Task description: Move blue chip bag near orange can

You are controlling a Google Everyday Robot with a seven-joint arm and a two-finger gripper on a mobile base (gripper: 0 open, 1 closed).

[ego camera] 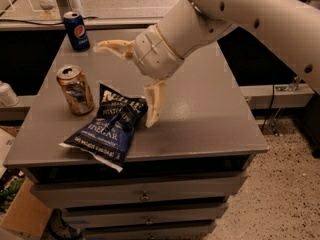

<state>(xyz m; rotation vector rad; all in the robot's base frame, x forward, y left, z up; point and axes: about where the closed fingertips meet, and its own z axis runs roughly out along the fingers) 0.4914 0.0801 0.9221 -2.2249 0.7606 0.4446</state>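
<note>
The blue chip bag lies flat on the grey cabinet top, its lower end reaching the front edge. The orange can stands upright just left of the bag's top end, a small gap between them. My gripper hovers above the bag's upper right end with its fingers spread wide and nothing between them. One finger points down beside the bag's top right corner. The other finger points left, well above the can.
A blue Pepsi can stands at the back left corner of the cabinet top. Drawers fill the cabinet front below. A cardboard box sits on the floor at the lower left. A white object is at the left edge.
</note>
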